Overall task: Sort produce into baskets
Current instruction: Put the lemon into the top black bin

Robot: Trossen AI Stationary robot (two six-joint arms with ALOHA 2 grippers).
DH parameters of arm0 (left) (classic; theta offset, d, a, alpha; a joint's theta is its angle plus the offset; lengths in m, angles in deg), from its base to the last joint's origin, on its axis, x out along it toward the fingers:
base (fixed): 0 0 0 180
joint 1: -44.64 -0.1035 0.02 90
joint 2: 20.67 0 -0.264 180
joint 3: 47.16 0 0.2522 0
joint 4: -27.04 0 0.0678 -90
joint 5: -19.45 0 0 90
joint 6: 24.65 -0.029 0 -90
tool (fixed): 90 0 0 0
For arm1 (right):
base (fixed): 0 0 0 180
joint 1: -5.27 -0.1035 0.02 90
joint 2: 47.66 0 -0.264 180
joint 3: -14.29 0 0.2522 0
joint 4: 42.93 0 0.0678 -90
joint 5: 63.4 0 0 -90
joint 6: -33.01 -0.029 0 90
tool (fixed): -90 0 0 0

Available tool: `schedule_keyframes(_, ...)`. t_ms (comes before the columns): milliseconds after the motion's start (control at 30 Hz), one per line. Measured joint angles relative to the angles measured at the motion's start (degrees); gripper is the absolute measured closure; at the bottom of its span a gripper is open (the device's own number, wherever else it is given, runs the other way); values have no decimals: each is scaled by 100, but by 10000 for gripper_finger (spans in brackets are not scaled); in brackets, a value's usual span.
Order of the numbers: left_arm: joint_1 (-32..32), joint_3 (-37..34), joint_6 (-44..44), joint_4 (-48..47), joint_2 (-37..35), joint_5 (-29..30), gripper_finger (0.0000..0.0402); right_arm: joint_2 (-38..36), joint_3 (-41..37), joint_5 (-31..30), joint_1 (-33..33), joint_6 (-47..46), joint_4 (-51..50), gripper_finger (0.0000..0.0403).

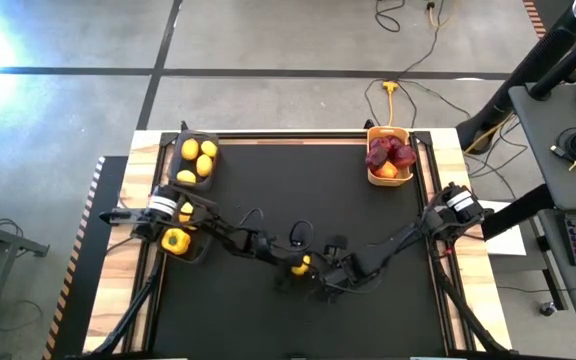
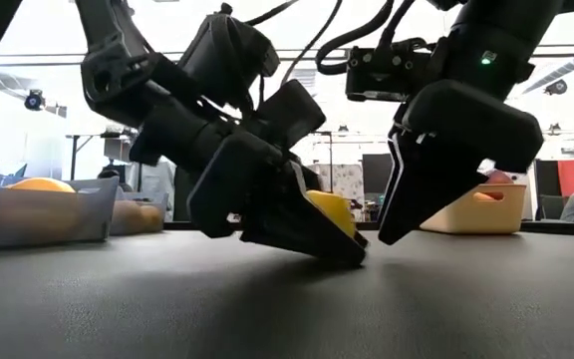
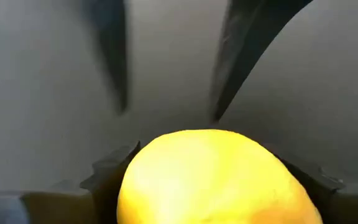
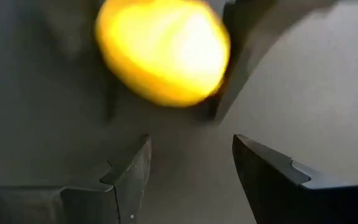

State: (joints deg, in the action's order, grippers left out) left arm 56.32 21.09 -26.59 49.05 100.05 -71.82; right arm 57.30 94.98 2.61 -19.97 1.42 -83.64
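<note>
A yellow lemon is at the table's middle near the front, and it shows large in the left wrist view. My left gripper reaches it from the left and is shut on it. My right gripper is open and empty just right of the lemon, its fingers pointing down at the table. The black mesh basket at the far left holds several lemons. The yellow-orange basket at the far right holds dark red produce. My left gripper pinches the lemon between its two fingers, one on each side of its body. The fingers slant down from the table's left, their tips at the tabletop. The near finger hides the lemon's underside, so I cannot tell whether it rests on the table.
A yellow bell pepper and another lemon lie by the left arm's base. The two grippers stand close together at mid-table. Dark tabletop lies open between the baskets and toward the front edge. Cables lie on the floor beyond the far edge.
</note>
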Motion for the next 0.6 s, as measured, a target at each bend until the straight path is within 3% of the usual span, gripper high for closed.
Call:
schedule_keyframes(100, -7, -128, -57, -505, -353, 454, 142, -66, -1, 40, -75, -150, -109, 184)
schedule_keyframes(233, -7, -447, -143, -945, -1048, 1173, 142, -155, -2, 39, -202, -381, -383, 184)
schedule_keyframes(400, -67, -1135, -566, -1225, -2553, 2167, 144, -190, -1, -6, -334, -718, -394, 184)
schedule_keyframes(500, -399, -1467, -677, -2022, -3561, 2978, 145, -177, -12, -15, -393, -933, -313, 184)
schedule_keyframes(600, -1011, -1489, -611, -3395, -4433, 3548, 145, -119, -34, -179, -447, -990, -135, 184)
